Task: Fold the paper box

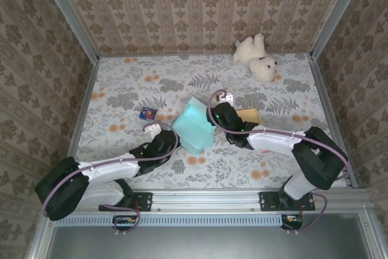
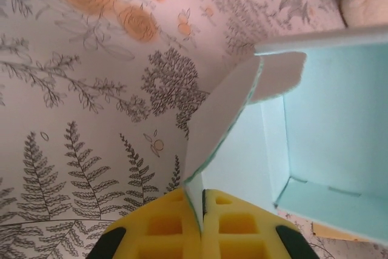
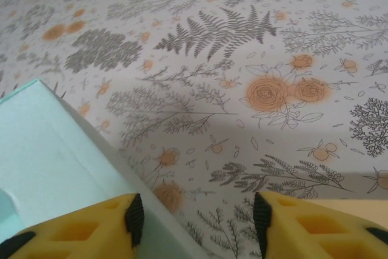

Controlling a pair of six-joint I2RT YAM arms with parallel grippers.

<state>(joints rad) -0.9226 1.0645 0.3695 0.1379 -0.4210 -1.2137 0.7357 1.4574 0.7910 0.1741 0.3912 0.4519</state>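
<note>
The pale teal paper box (image 1: 194, 127) stands partly folded in the middle of the floral table. My left gripper (image 1: 170, 140) is at its near left side. In the left wrist view its yellow fingers (image 2: 163, 225) are shut on a white-backed flap (image 2: 215, 125) of the box, with the teal inside (image 2: 333, 119) open to the right. My right gripper (image 1: 216, 116) is at the box's right edge. In the right wrist view it (image 3: 197, 218) stands open, its left finger (image 3: 115, 225) over the box wall (image 3: 54, 162), with bare table between the pads.
A white teddy bear (image 1: 257, 57) lies at the back right. A small blue and red card (image 1: 148, 113) sits left of the box, and a tan cardboard piece (image 1: 249, 115) lies just behind my right gripper. Patterned walls enclose the table.
</note>
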